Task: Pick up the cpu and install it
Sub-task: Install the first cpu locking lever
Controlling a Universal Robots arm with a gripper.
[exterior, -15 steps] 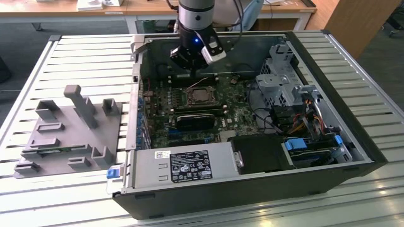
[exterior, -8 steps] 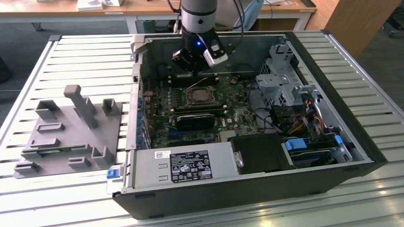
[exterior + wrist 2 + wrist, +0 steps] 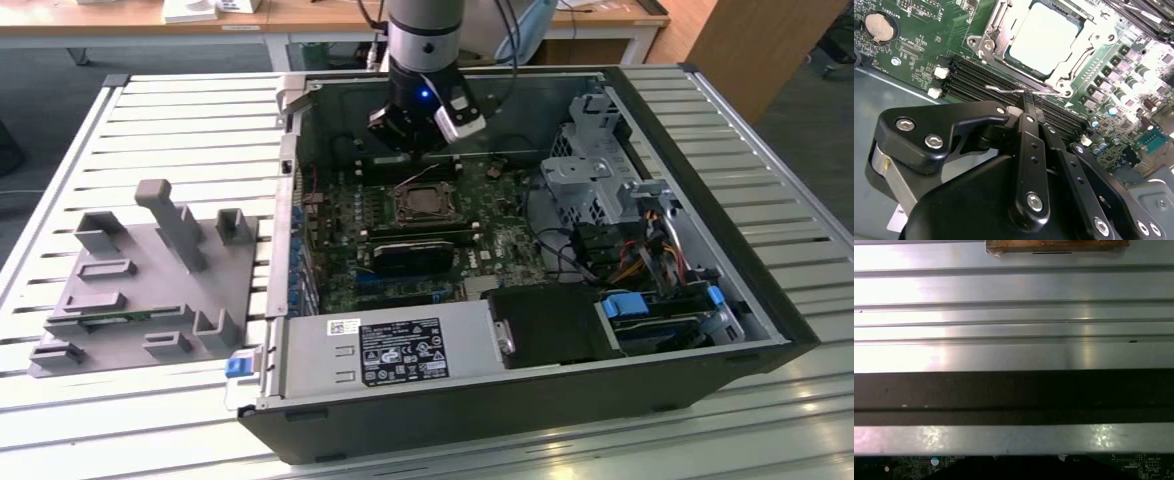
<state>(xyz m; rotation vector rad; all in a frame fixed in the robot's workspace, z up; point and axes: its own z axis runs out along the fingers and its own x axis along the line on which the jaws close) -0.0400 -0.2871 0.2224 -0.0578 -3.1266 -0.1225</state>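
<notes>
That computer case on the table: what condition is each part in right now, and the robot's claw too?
Computer case: side panel off, insides exposed.
Cpu: seated in its socket.
Socket lever: thin wire, lying at the end effector's tips.
End effector: fingers together at the lever.
Grey fixture tray: beside the case, a green memory module in it.

no legible print, power supply label [image 3: 400,352] unreadable

exterior view: even daylight, glare on the slatted table [image 3: 747,420] near edge. my second wrist view: cpu [image 3: 1041,37] top washed pale, motherboard [image 3: 1134,75] mostly well exposed. first wrist view: strong glare on metal slats [image 3: 899,355], soft focus.
</notes>
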